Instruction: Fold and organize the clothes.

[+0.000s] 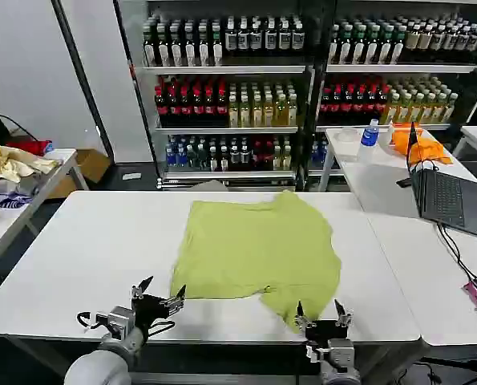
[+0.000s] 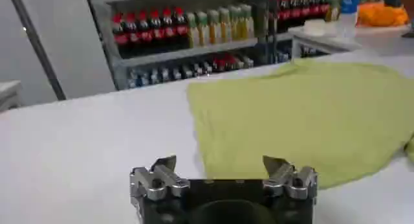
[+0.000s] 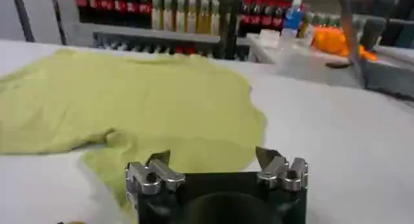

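Observation:
The clothes, one lime T-shirt (image 1: 258, 249), lies spread mostly flat on the white table (image 1: 86, 257), plain side up, with one sleeve or corner trailing toward the front edge. My left gripper (image 1: 163, 292) hovers open at the shirt's near left corner, nothing between its fingers. My right gripper (image 1: 319, 311) stands open at the front edge, just beside the trailing corner. In the left wrist view the T-shirt (image 2: 310, 115) lies ahead of the left gripper (image 2: 222, 163). In the right wrist view the T-shirt (image 3: 142, 109) spreads in front of the open right gripper (image 3: 212, 158).
A second table on the right carries an open laptop (image 1: 450, 196), cables, an orange cloth (image 1: 414, 143) and a water bottle (image 1: 369, 133). A side table at left holds a cream and red cloth heap (image 1: 10, 160). Shelves of drink bottles (image 1: 230, 88) stand behind.

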Action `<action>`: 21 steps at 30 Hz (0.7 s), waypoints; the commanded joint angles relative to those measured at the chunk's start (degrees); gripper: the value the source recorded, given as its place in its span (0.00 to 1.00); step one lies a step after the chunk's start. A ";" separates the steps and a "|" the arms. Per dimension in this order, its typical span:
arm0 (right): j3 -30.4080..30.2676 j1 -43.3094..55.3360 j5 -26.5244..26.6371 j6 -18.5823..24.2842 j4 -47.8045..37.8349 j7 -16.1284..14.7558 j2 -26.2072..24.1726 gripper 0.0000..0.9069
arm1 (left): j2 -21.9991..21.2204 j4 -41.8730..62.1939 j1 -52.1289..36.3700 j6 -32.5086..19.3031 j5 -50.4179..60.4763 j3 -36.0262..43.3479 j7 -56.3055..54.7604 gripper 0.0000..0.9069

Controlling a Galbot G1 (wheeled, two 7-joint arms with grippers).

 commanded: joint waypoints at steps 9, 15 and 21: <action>-2.28 0.20 0.55 -1.23 -3.23 1.53 1.17 0.59 | -2.14 8.01 -4.66 1.45 0.26 5.35 -1.50 0.02; -2.42 -0.28 2.90 -2.00 -3.70 1.91 1.18 0.09 | -2.09 8.57 -3.98 1.49 0.21 5.65 -1.24 0.02; -2.47 -1.43 4.95 -2.22 -2.97 2.08 1.15 0.00 | -2.19 8.30 -3.29 1.49 0.04 5.47 -0.61 0.02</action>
